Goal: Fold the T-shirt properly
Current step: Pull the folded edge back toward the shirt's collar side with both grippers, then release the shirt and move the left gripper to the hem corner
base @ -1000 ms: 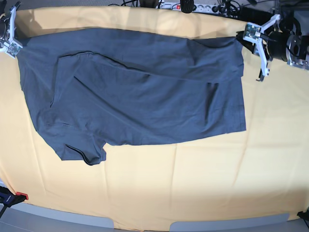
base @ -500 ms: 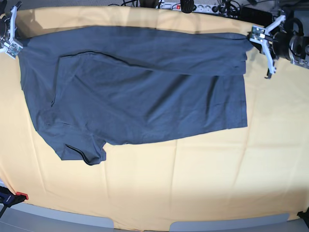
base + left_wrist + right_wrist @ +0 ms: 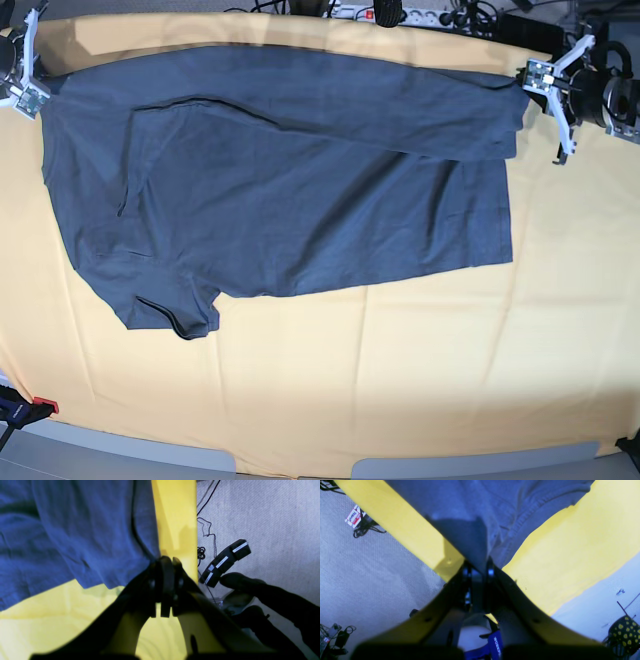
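Observation:
The dark slate-grey T-shirt (image 3: 280,190) lies spread on the yellow-orange tablecloth (image 3: 400,370), one sleeve at the front left. Its far edge is a doubled layer stretched between my two grippers. My left gripper (image 3: 528,82), at the far right of the base view, is shut on the shirt's far right corner; in the left wrist view (image 3: 163,562) the jaws pinch the cloth (image 3: 75,530). My right gripper (image 3: 30,92), at the far left, is shut on the far left corner; in the right wrist view (image 3: 480,567) the fabric (image 3: 482,510) runs into the jaws.
A power strip (image 3: 420,15) and cables lie beyond the table's far edge. Black power bricks (image 3: 225,562) lie on the grey floor past the table's edge. A red-and-black clamp (image 3: 25,408) sits at the front left corner. Bare tablecloth lies in front of the shirt.
My left gripper has moved outward to the right with the shirt corner, and the upper layer is now pulled taut and farther back. My right gripper has hardly moved.

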Action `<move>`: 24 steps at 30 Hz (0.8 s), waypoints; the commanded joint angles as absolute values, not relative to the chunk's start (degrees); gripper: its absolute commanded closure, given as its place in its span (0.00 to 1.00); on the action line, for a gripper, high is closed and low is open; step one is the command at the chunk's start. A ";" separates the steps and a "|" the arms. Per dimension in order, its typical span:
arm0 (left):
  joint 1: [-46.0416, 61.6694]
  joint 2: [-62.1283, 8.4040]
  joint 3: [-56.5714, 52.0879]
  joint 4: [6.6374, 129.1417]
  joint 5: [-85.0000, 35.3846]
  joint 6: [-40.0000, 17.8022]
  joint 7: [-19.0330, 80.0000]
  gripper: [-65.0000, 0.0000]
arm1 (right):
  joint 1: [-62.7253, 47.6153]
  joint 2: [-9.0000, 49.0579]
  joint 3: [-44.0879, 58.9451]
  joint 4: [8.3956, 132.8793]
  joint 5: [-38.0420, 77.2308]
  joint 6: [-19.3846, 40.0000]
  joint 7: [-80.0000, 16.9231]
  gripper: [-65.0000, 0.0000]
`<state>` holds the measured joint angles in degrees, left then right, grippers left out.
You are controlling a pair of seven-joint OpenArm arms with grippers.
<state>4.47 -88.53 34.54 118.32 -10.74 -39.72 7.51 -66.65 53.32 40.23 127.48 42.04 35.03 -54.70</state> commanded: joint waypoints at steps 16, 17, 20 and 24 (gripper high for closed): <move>1.08 -89.00 34.17 124.33 -30.20 -40.00 29.98 0.49 | -66.81 54.00 43.27 135.00 52.29 38.11 -63.09 0.41; -0.38 -89.00 34.17 124.64 -31.33 -40.00 30.30 0.49 | -66.81 54.00 44.25 135.00 52.29 37.58 -63.09 0.41; -6.02 -89.00 34.17 124.86 -34.48 -40.00 30.48 0.49 | -66.81 54.00 48.45 135.00 52.27 37.06 -63.09 0.41; -15.81 -89.00 34.17 122.76 -43.35 -40.00 30.59 0.49 | -66.65 54.02 55.31 135.00 52.31 35.31 -61.82 0.41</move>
